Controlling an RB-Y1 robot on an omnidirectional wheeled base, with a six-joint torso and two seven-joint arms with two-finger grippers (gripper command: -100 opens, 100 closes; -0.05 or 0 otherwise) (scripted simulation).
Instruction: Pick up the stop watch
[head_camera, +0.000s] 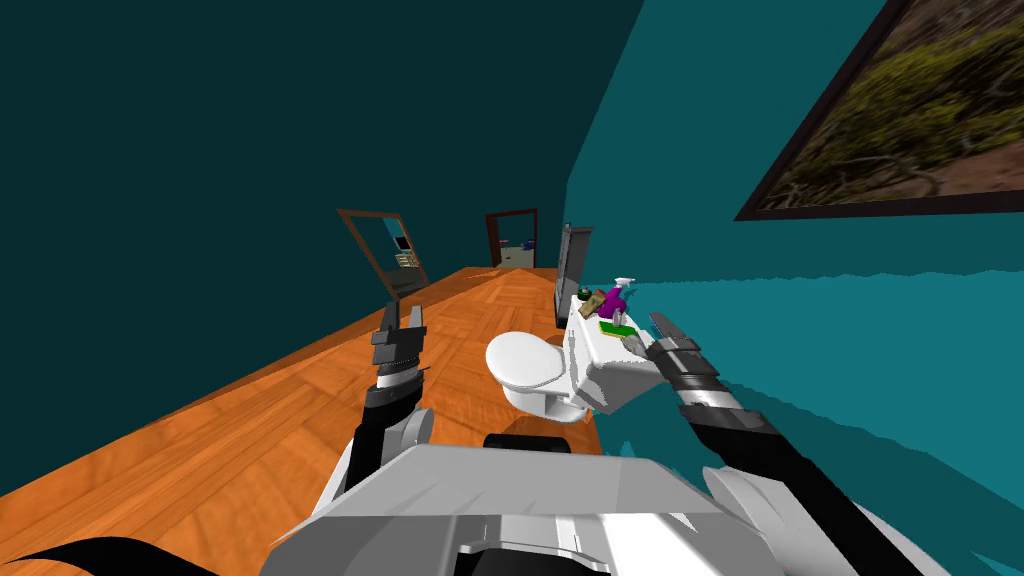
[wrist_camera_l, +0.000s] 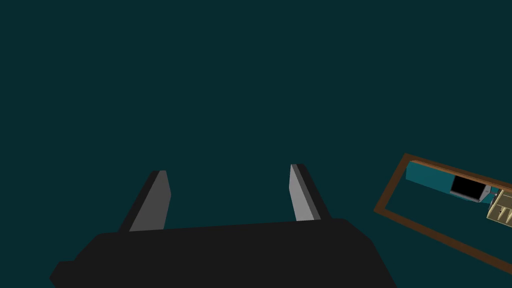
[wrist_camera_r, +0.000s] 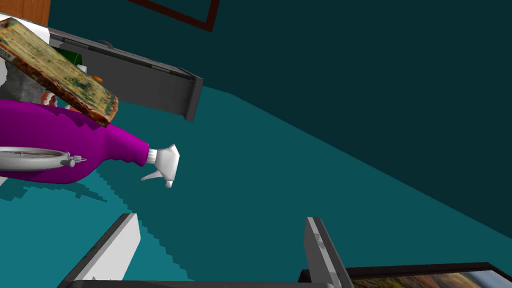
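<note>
The stopwatch (wrist_camera_r: 35, 158) sits on the lid of the toilet tank (head_camera: 600, 370), among a small clutter of things. My right hand's camera sees it edge-on, as a thin silver disc. Its little crown points the same way as the nozzle of the purple spray bottle (wrist_camera_r: 105, 142) just behind it. I cannot tell whether the two touch. A worn brown book (wrist_camera_r: 55, 65) lies beyond the bottle, and in the head view a green sponge (head_camera: 617, 327) lies between the watch and my hand.

My right gripper (wrist_camera_r: 220, 217) hovers at the near edge of the tank with its fingers spread apart and nothing between them. The watch is not in that gap. It lies ahead and off to my left, outside the paler finger (wrist_camera_r: 112, 247), while the gap itself looks at bare teal wall.

As I judge it, the hand must swing left and reach forward to bring the disc between the fingers. They should close across its thin rim without knocking the bottle.

My left gripper (head_camera: 400, 318) hangs well apart over the wooden floor (head_camera: 250, 440), its fingers also spread and empty. The right arm is plainly the nearer one.
</note>
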